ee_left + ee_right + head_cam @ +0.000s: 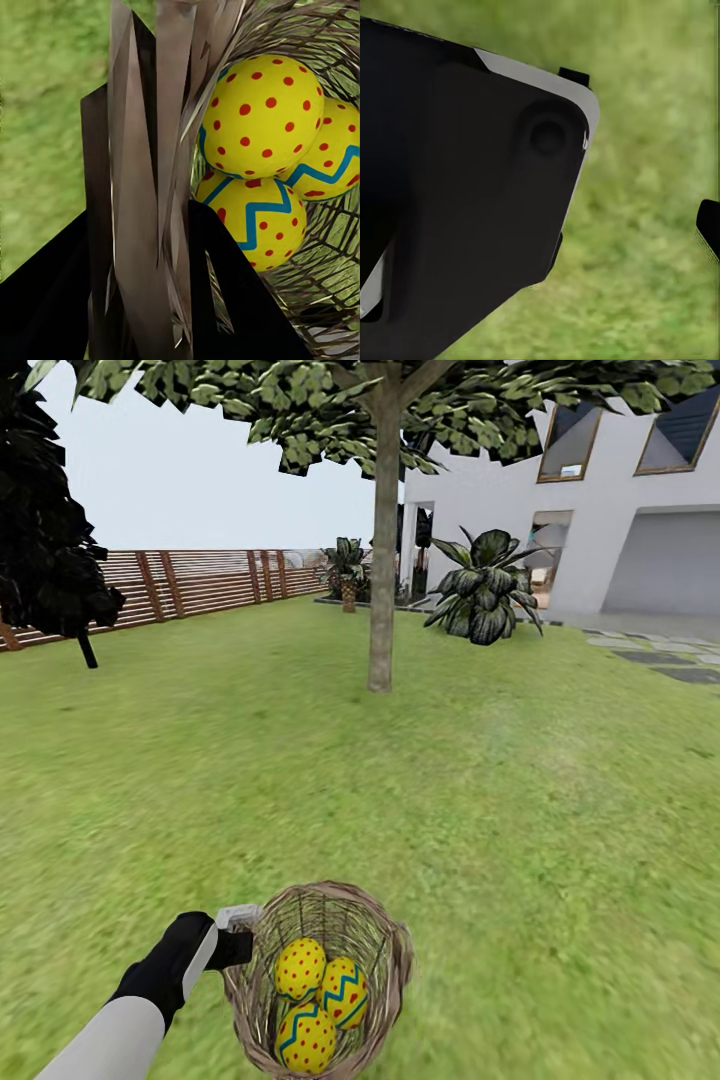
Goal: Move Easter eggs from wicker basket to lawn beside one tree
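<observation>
Wicker basket (pixel 390 950) rim pinched in my left hand (pixel 240 935), so it travels whole. All three Easter eggs (pixel 322 1000) sit inside, just beside my fingers. Tree (pixel 382 590) well ahead across the lawn (pixel 500 760). Right hand: empty.

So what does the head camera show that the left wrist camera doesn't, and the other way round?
Head view alone: the tree standing ahead on the lawn, the wooden fence, the white house, and the left arm reaching to the basket's rim. Left wrist view alone: a close look at the left gripper, its jaws clamped on the basket wall, one inside and one outside. Shared: the wicker basket, the three Easter eggs inside it, and grass.
</observation>
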Controlling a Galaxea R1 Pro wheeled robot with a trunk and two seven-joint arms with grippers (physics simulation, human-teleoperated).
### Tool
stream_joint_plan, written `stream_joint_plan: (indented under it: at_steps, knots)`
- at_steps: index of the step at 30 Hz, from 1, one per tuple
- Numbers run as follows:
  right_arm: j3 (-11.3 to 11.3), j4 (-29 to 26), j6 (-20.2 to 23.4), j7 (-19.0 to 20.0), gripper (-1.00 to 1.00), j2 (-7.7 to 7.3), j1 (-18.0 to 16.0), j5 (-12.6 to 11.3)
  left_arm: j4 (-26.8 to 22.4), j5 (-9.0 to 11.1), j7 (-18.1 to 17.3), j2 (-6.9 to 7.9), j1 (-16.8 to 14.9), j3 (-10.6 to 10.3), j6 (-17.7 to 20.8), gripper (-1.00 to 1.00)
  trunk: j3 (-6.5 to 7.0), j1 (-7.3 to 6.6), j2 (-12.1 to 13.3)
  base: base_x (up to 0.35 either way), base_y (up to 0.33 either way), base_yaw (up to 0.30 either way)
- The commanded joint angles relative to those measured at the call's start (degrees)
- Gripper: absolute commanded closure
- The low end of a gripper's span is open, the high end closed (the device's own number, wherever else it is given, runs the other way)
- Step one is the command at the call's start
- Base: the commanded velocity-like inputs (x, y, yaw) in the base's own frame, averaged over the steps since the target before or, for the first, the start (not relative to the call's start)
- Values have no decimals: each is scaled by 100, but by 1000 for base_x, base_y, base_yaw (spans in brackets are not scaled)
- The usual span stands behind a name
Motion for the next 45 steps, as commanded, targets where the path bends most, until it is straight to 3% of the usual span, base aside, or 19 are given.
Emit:
stream_joint_plan:
  at_steps: [1,45]
  knots:
    - [-48,24,-38,7,-100,-3,-10,44,-8,70,-19,-2,-3,20,31,100,-8,5,-7,324,77,0]
    - [-48,24,-37,7,-100,-3,-10,44,-8,70,-23,-2,-3,20,31,100,-8,5,-7,324,77,0]
